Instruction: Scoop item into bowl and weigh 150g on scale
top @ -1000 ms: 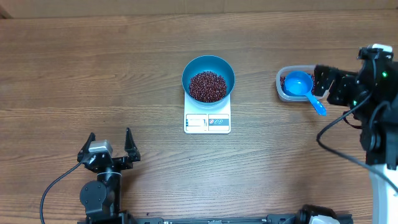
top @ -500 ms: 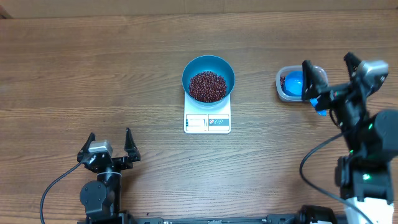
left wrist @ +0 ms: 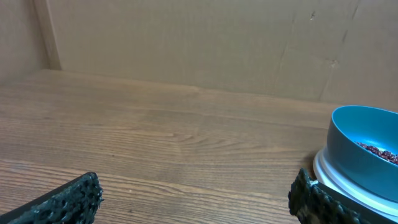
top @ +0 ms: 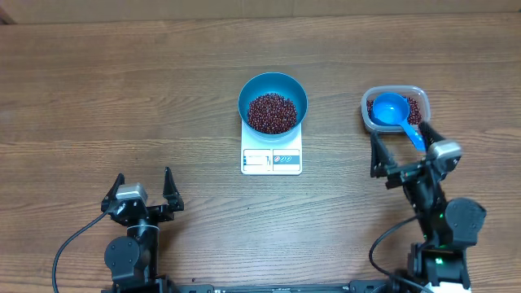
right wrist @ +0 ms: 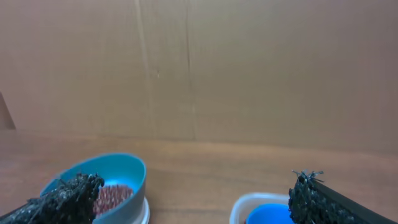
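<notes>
Beans (top: 272, 112): tiny dark red-brown ovals heaped in deep blue bowl (top: 273, 80) atop white scale (top: 271, 160). Left gripper (top: 144, 176), right gripper (top: 400, 135): released, jaws wide.

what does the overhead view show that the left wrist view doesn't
Only overhead: the display of the scale, and the clear tub with the blue scoop in it. Only left wrist: the higher part of the cardboard wall. Both: the blue bowl holding beans on the scale, the wooden table, the open left gripper.
</notes>
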